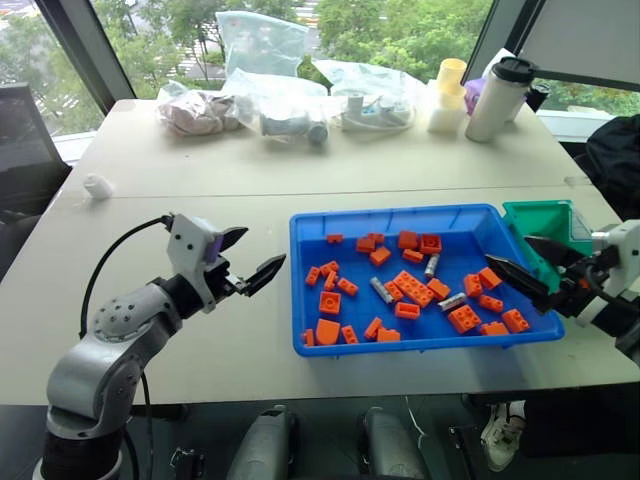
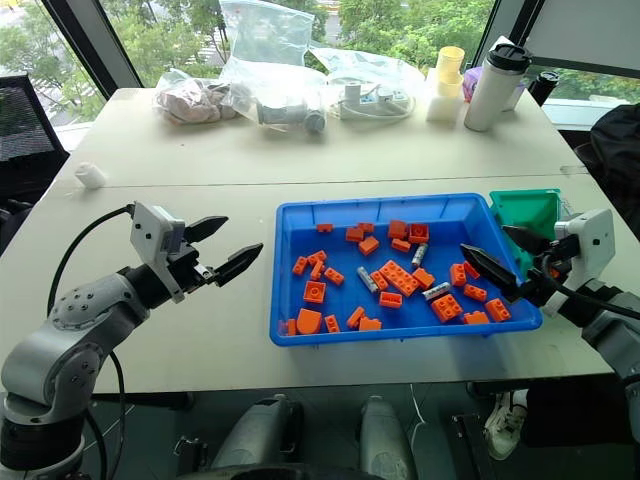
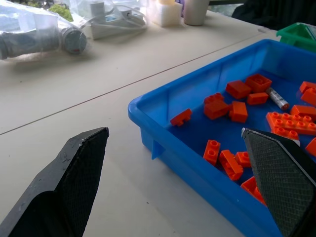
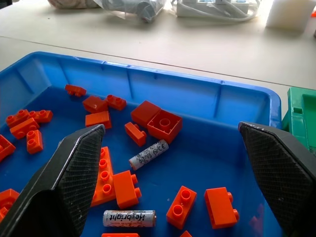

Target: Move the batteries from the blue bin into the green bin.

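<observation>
Right tool (image 1: 535, 268) agape over blue bin (image 1: 400, 217) edge

The green bin (image 4: 300, 117) is cut off at the edge.

Batteries (image 1: 381, 290) lie in the blue bin (image 1: 310, 270), green bin (image 1: 545, 222) to its right.

The blue bin (image 1: 312, 280) is bright blue, and the toy bricks (image 1: 413, 288) are orange. The batteries (image 4: 148, 154) are silver-grey with small black print. The green bin (image 1: 545, 219) is teal-green. The table (image 1: 250, 180) is pale beige. The gripper fingers (image 4: 74, 177) are black with a fine grid texture.
</observation>
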